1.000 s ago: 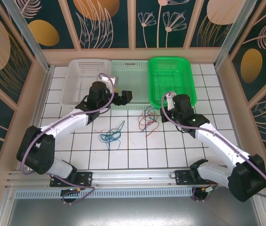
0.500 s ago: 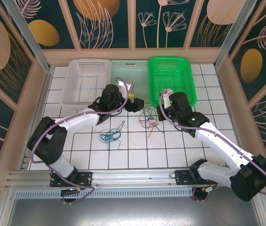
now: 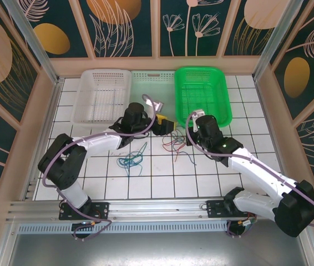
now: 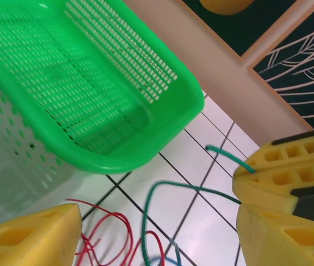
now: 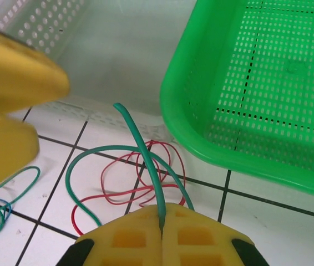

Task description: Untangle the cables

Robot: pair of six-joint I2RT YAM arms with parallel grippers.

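The thin teal-green wire (image 5: pixel 147 163) stands out of my right jaws, which are clamped shut on it. Its free tip points away toward the translucent white basket (image 5: pixel 29 22). Its remainder loops over thin red wire (image 5: pixel 125 192) on the white tiled counter (image 5: pixel 279 221), beside the green perforated plastic basket (image 5: pixel 268 83). My left jaws gape open nearby.

Bright, even overhead light on the white tiled table (image 3: pixel 212 177), and soft shadows under the arms. Left wrist view: yellow foam tool pads (image 4: pixel 29 235) at seven and five o'clock blur. Right wrist: thin teal-green cable (image 5: pixel 146 160) sharp, glossy green plastic basket (image 5: pixel 268 83) faintly sheened.
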